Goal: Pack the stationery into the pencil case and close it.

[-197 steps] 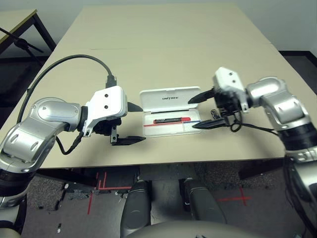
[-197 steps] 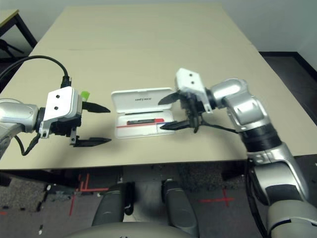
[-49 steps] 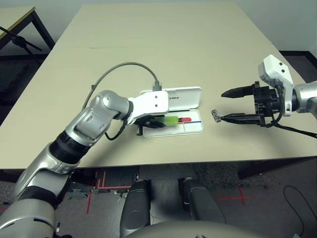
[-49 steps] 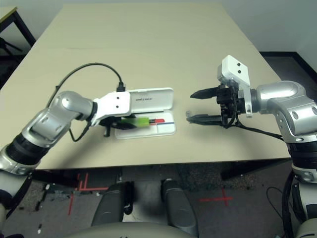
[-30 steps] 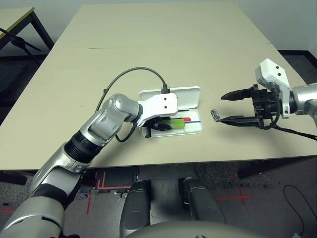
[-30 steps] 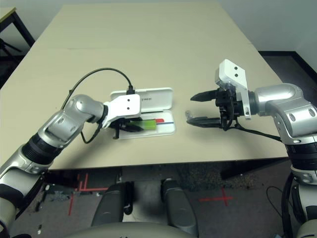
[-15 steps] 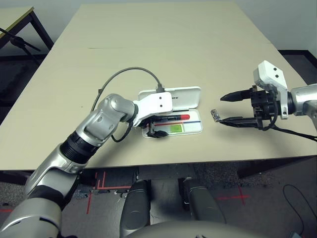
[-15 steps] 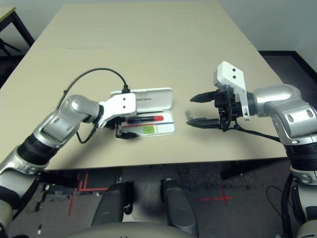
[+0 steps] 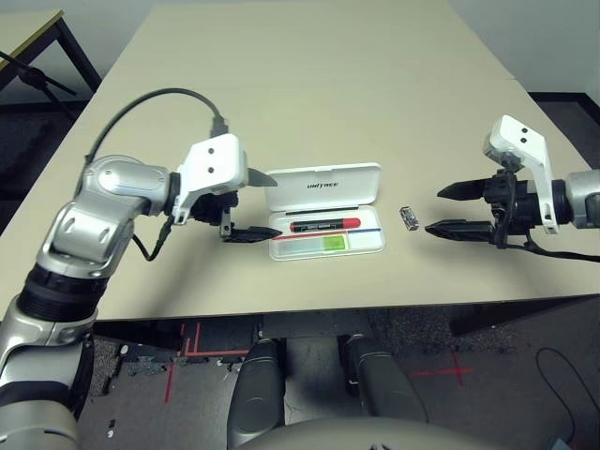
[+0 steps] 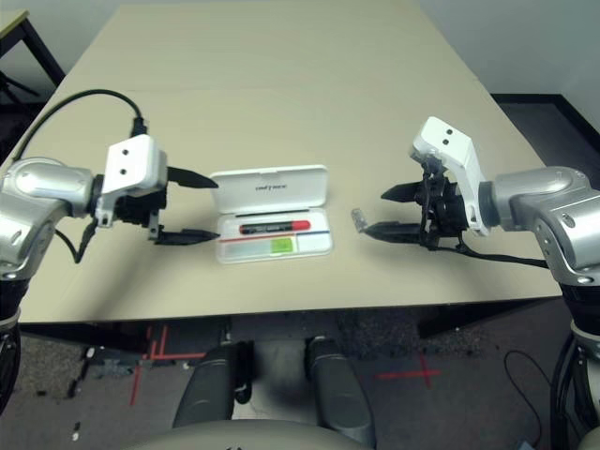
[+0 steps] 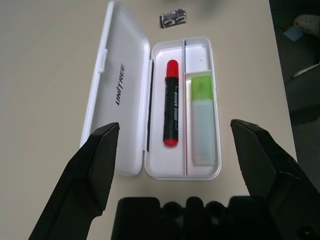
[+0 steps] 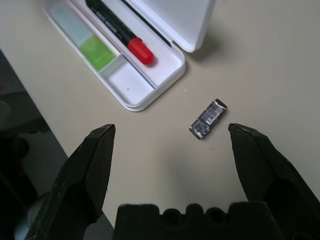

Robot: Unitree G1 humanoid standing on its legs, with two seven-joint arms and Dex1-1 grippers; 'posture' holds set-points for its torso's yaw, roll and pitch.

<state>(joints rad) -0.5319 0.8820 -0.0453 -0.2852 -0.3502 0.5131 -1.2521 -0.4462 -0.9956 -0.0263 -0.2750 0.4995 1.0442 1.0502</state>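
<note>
Case: flat white hinged hard pencil case [image 9: 325, 212] open, black red-capped marker [image 9: 324, 225] and light-green stick [image 9: 319, 244] inside.
Eraser: tiny eraser in black-and-white sleeve lying beside case.
Left gripper [image 9: 248, 205]: wide apart, empty.
Right gripper [image 9: 449, 209]: spread, empty.

bright even overhead light, soft shadows under both arms, sharp focus, slight wide-angle bend at edges

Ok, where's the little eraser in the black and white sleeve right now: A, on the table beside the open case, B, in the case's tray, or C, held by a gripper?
A: the eraser lies on the bare table just outside the open pencil case.
</note>
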